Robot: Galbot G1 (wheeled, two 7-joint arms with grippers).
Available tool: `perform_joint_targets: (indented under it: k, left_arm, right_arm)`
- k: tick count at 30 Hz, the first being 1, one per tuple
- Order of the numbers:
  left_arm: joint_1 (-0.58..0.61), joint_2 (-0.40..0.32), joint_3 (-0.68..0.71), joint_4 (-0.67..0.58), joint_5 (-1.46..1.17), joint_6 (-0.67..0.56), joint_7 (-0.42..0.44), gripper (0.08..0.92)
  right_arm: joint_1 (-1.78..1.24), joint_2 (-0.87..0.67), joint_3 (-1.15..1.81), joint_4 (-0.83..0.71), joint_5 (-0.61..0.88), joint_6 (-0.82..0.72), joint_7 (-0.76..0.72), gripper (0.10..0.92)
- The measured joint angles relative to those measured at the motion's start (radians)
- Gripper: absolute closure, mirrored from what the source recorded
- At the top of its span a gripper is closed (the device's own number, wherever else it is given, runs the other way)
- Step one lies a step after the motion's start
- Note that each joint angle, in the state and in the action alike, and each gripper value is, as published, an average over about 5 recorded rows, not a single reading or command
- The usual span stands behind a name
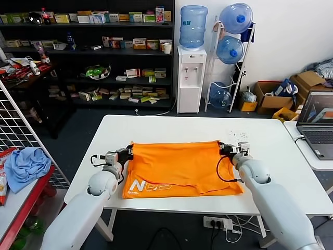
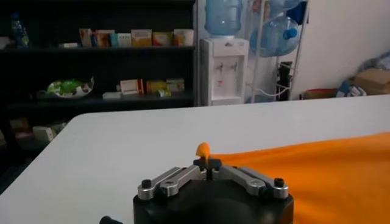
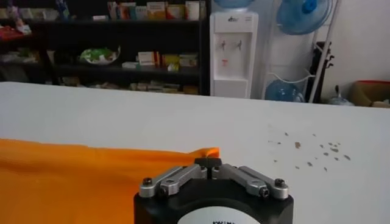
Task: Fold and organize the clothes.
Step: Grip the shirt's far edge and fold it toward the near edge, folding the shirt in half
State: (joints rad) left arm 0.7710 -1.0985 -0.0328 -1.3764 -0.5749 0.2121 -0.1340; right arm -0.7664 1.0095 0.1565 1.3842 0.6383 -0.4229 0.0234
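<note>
The orange T-shirt [image 1: 177, 164] lies flat on the white table [image 1: 171, 127], folded into a wide rectangle. White lettering [image 1: 151, 186] shows at its near left edge. My left gripper [image 1: 129, 152] is at the shirt's far left corner. In the left wrist view it [image 2: 208, 162] is shut, with a small peak of orange fabric [image 2: 203, 148] pinched between the fingertips. My right gripper [image 1: 222, 148] is at the far right corner. In the right wrist view it [image 3: 209, 163] is shut on the shirt's corner [image 3: 206, 151].
A light blue cloth [image 1: 26, 164] lies on a red-edged white surface at the far left, beside a white wire rack [image 1: 21, 125]. A laptop [image 1: 318, 122] sits on a side table at the right. Shelves and a water dispenser [image 1: 190, 78] stand behind the table.
</note>
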Motion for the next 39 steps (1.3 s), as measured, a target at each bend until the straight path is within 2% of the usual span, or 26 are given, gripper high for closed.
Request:
perform_joint_targets:
  k: [11, 17, 21, 33, 39]
  left_arm:
    - [0.209, 0.114, -0.033, -0.244, -0.011, 0.027, -0.033, 0.904]
    - [0.320, 0.141, -0.047, -0.315, 0.006, 0.023, -0.049, 0.891]
    - [0.359, 0.143, -0.052, -0.332, 0.022, 0.005, -0.065, 0.804]
    - [0.388, 0.115, -0.060, -0.324, -0.003, -0.017, -0.101, 0.423]
    - [0.385, 0.095, -0.069, -0.306, -0.058, 0.013, -0.098, 0.291]
  right_arm:
    - [-0.249, -0.124, 0.057, 0.280, 0.000, -0.075, 0.077, 0.901]
    - [-0.356, -0.145, 0.075, 0.359, -0.024, -0.097, 0.099, 0.893]
    - [-0.396, -0.148, 0.082, 0.387, -0.035, -0.101, 0.112, 0.802]
    - [-0.459, -0.148, 0.090, 0.461, -0.035, -0.109, 0.136, 0.455]
    - [-0.472, -0.144, 0.095, 0.488, -0.033, -0.113, 0.143, 0.299]
